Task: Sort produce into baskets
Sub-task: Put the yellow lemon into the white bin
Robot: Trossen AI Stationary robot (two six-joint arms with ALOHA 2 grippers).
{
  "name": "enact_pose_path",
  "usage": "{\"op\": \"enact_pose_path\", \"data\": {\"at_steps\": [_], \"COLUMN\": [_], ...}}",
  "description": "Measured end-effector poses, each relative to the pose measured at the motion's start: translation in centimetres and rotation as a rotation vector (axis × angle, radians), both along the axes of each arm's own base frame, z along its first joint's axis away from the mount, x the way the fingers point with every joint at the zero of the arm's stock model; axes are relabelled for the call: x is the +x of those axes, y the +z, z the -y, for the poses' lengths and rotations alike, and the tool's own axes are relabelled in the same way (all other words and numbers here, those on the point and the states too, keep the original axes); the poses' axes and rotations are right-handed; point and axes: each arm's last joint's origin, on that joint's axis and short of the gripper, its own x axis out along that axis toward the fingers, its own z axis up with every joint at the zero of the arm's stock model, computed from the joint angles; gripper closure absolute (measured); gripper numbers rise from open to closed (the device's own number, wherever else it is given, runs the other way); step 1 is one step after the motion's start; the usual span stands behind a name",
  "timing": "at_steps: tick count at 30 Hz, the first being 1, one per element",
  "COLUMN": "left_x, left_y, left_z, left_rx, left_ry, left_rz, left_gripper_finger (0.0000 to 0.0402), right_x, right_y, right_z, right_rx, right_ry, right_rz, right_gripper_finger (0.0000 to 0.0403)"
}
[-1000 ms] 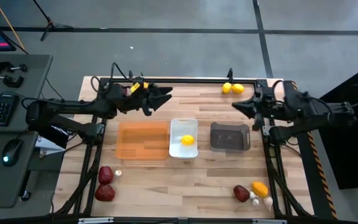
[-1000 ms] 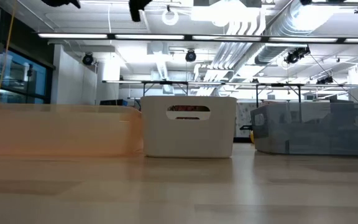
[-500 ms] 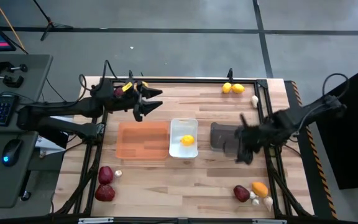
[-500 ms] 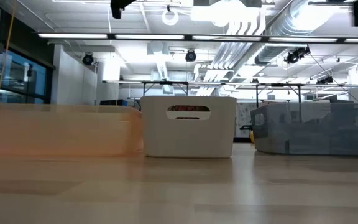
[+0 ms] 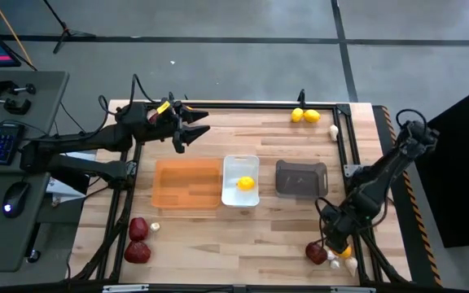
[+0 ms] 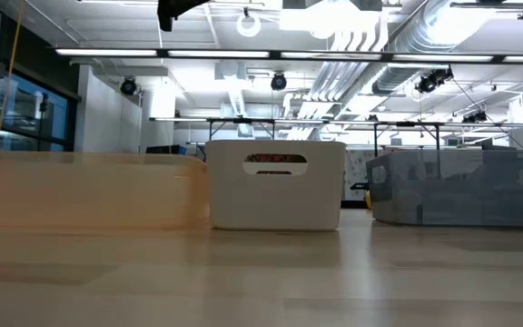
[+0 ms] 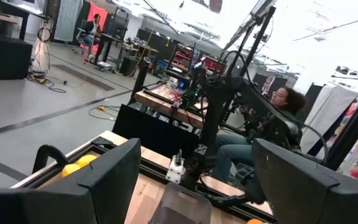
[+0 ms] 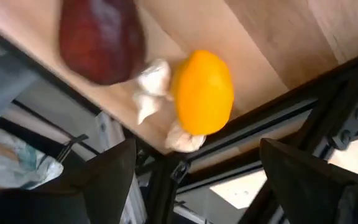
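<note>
The right gripper [image 5: 335, 244] is seen low over the worktop's [image 5: 251, 236] near right corner, jaws spread wide and empty, above a cluster of a dark red piece [image 8: 101, 38], an orange mango [image 8: 204, 92] and white garlic bulbs [image 8: 151, 87]. The left gripper [image 5: 192, 130] is held above the far left, jaws parted, empty. One lemon [image 5: 245, 183] lies in the white bin [image 5: 239, 200], between the orange tray [image 5: 186, 185] and the grey bin [image 5: 301, 179]
</note>
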Motion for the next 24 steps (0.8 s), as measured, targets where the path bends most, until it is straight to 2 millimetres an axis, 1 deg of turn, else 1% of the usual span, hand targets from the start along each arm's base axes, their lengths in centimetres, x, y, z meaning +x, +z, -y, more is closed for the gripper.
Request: {"op": "enact_pose_path", "data": {"at_steps": [5, 9, 12, 18, 24], "left_x": [0.0, 0.0, 0.0, 0.0, 0.0], "left_y": [0.0, 0.0, 0.0, 0.0, 0.0], "left_z": [0.0, 0.0, 0.0, 0.0, 0.0], "left_rx": [0.000, -0.001, -0.002, -0.018, -0.020], "left_ry": [0.000, 0.000, 0.000, 0.000, 0.006], "left_rz": [0.000, 0.000, 0.000, 0.003, 0.004], "left_gripper_finger": [0.0108, 0.0108, 0.0108, 0.0108, 0.0108], "right_x": [-0.4, -0.9, -1.0, -0.7, 0.1], "right_y": [-2.8, -4.6, -5.2, -5.6, -7.5], "right_z": [-0.1, 0.4, 0.5, 0.2, -0.9], "right_rx": [0.021, 0.011, 0.021, 0.032, 0.050], "right_ry": [-0.039, -0.061, -0.061, -0.020, 0.040], "right_rz": [-0.021, -0.047, -0.040, -0.022, -0.042], "right_gripper_finger": [0.0070, 0.0070, 0.0070, 0.0070, 0.0071]}}
